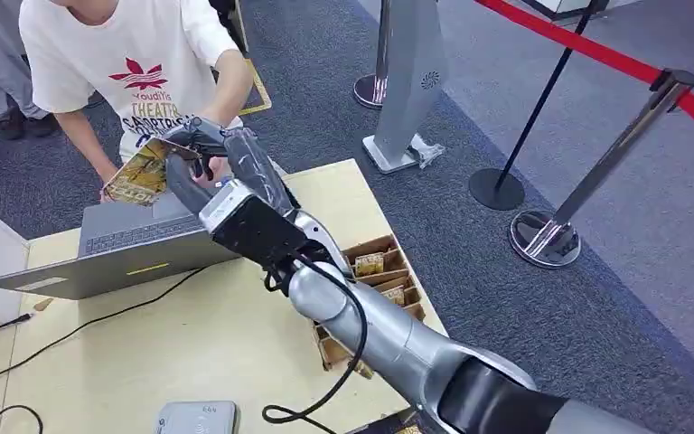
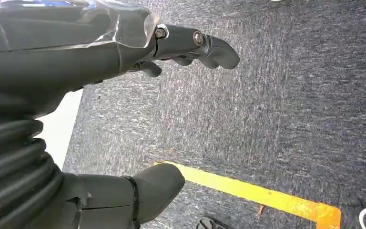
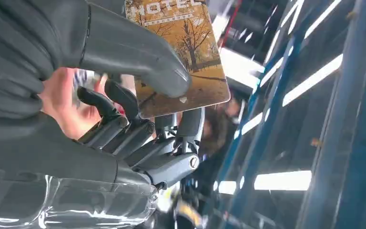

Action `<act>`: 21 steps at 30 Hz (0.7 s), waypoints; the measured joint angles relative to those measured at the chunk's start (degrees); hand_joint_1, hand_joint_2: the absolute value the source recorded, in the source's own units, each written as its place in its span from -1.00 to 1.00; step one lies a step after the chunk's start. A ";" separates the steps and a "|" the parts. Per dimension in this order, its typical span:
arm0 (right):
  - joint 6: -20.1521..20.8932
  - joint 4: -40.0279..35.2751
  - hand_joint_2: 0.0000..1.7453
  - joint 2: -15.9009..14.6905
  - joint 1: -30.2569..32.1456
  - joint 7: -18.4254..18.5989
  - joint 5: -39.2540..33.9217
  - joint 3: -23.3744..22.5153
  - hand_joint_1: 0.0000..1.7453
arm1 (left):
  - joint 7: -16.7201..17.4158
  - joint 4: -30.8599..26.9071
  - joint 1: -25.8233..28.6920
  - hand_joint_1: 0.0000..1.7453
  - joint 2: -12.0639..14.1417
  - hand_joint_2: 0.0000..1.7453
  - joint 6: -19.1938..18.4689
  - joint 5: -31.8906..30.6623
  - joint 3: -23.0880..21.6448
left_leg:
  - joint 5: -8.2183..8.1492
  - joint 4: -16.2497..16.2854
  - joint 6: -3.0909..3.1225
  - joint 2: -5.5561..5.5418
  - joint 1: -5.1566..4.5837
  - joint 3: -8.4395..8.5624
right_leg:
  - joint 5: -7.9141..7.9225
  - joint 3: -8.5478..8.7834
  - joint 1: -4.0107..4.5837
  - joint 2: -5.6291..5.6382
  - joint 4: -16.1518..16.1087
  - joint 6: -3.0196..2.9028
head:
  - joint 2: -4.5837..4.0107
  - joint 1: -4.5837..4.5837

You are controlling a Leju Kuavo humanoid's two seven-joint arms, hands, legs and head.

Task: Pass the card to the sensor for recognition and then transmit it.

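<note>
One card (image 1: pixel 143 172) sits pinched in my right hand (image 1: pixel 201 152), raised toward the person (image 1: pixel 135 63) for handover; my left hand (image 2: pixel 124 119) hangs spread, idle.

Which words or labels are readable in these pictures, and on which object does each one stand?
"HOTEL": on the card that the right hand holds; the small line under it is blurred.
"YoudiYis", "THEATER": on the person's white T-shirt; the lower lines are partly hidden by the hand.
Large letters on the card in the head view: too blurred to read.
Laptop keys: too small to read.
</note>
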 joint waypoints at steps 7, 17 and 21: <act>-5.71 7.78 1.00 2.16 -0.39 -1.77 7.64 1.44 1.00 | 0.15 0.00 0.03 -1.00 -0.02 1.00 0.02 0.13 0.00 | 0.00 0.00 0.00 -0.01 0.01 -0.01 | 0.00 -0.01 0.00 -0.01 0.01 0.00 | 0.00 0.02; -15.02 17.66 1.00 3.83 -0.17 -3.43 18.08 5.05 1.00 | 1.29 0.00 -0.11 -1.00 0.06 1.00 0.04 -0.11 0.00 | 0.00 0.00 0.00 0.00 0.00 0.00 | 0.00 -0.01 0.00 -0.01 0.01 0.00 | 0.00 0.02; -18.98 21.65 1.00 4.66 0.11 -4.94 23.56 6.43 1.00 | 1.36 0.00 -0.08 -1.00 0.09 1.00 0.24 0.37 0.07 | 0.00 0.00 0.00 0.00 0.01 0.00 | -0.01 -0.01 0.01 -0.01 0.01 0.00 | 0.00 0.02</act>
